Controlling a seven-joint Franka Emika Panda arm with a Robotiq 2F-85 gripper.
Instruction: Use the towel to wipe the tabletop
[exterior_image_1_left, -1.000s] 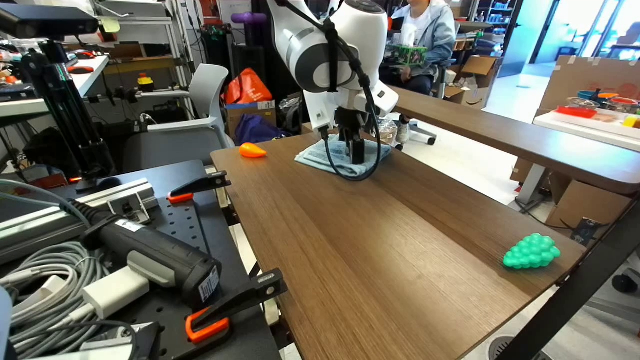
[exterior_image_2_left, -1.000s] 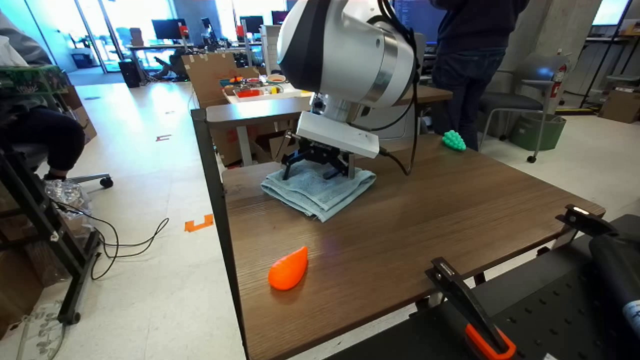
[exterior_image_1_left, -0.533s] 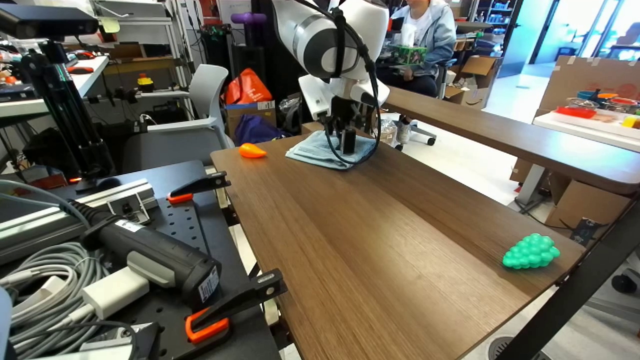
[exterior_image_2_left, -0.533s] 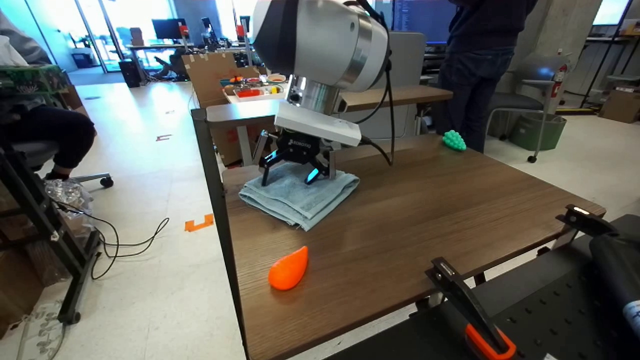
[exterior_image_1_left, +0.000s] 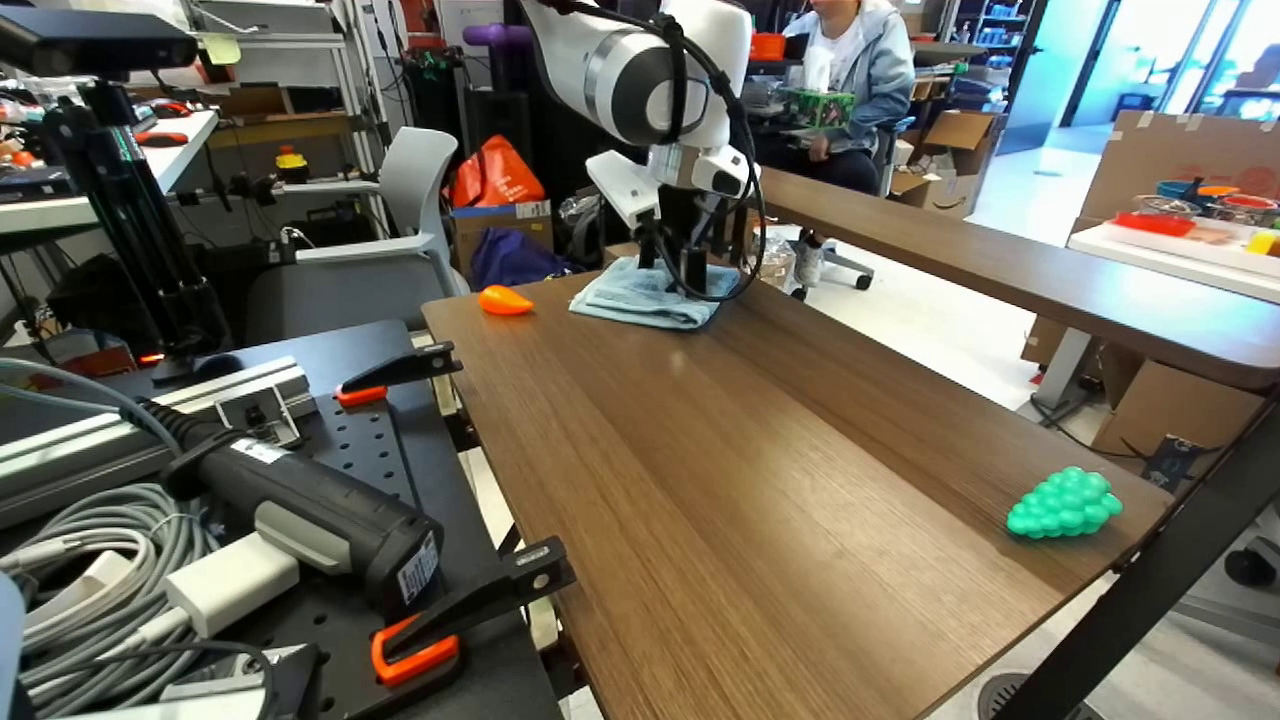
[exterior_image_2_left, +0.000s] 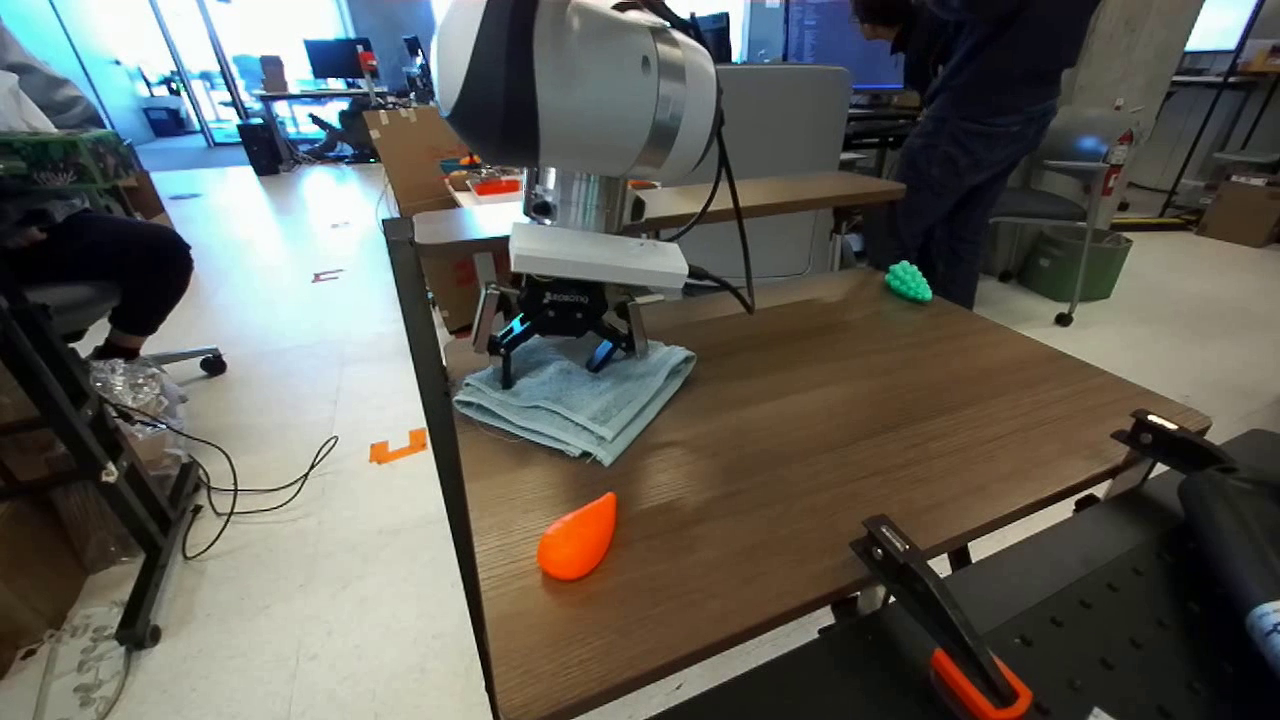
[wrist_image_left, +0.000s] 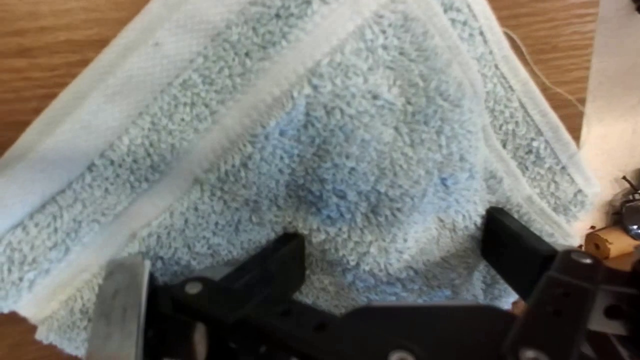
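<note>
Most of the tabletop (exterior_image_1_left: 760, 480) stretches away to one side of my gripper (wrist_image_left: 395, 235), which stands over one end of it. I judge the wipe itself to be the step in hand, done by pressing rather than lifting; how much of the surface has been covered, I can't tell from here. Directly under the gripper lies the towel (exterior_image_2_left: 585, 402), a folded pad resting on the tabletop, its corners spreading out past the gripper. The next move, I'd say, calls for light, even pressure and a slow drag along the tabletop's length, away from the end edge. The gripper itself is spread wide and grasps nothing: in the wrist view the towel runs between its fingers (wrist_image_left: 280, 265) in a low hump, unpinched, and I read them as touching its top. Far down the tabletop from the gripper sits the green toy (exterior_image_1_left: 1063, 503); much nearer, apart from both gripper and towel, lies the orange toy (exterior_image_2_left: 577, 537), which a broad sweep could knock.
</note>
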